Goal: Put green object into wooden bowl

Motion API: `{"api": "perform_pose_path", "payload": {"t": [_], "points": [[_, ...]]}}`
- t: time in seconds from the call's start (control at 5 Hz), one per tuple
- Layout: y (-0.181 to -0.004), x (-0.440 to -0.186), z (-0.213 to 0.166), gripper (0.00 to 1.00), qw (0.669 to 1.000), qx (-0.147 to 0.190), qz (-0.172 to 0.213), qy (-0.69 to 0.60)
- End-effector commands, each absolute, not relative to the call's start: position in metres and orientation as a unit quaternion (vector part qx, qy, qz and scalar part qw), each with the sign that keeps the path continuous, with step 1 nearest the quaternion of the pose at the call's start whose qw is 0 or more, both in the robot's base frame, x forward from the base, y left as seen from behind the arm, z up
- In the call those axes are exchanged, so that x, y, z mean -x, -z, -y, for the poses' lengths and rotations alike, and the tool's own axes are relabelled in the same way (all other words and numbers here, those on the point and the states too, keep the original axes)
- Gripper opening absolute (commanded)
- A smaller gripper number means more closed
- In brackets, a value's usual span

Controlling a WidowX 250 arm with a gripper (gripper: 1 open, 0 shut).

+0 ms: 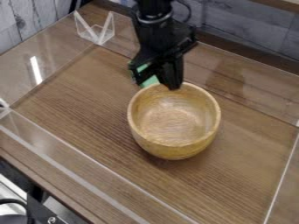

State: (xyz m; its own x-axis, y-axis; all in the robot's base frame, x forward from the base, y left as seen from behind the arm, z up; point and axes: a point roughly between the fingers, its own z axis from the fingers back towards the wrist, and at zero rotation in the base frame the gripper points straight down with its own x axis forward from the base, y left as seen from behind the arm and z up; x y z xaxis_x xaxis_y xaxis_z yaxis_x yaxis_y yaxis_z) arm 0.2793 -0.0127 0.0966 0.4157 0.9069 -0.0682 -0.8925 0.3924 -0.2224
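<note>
The green object (pixel 146 74) is a small bright green block, lying on the table behind the wooden bowl, not held between the black fingers of my gripper (pixel 155 75). Only its left part shows past the fingers. The gripper points almost straight down and hangs just over the far left rim of the wooden bowl (pixel 174 119). That bowl is round, light tan and has nothing inside it. It rests on the wooden table in the middle of the view.
Clear plastic walls (pixel 47 144) fence the wooden tabletop (pixel 70 101) on the left, front and right. A small clear triangular stand (pixel 93 26) sits at the back left. A grey plank wall lies behind.
</note>
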Motion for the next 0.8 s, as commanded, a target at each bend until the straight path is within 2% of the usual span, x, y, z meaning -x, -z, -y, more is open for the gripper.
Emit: {"api": "perform_pose_path", "payload": {"t": [0.0, 0.4, 0.6], "points": [[-0.099, -0.267, 0.021, 0.0, 0.849, 0.116, 0.057, -0.513], [-0.064, -0.245, 0.034, 0.0, 0.842, 0.103, 0.061, -0.526], [-0.066, -0.249, 0.032, 1.0, 0.841, 0.096, 0.058, -0.53]]}}
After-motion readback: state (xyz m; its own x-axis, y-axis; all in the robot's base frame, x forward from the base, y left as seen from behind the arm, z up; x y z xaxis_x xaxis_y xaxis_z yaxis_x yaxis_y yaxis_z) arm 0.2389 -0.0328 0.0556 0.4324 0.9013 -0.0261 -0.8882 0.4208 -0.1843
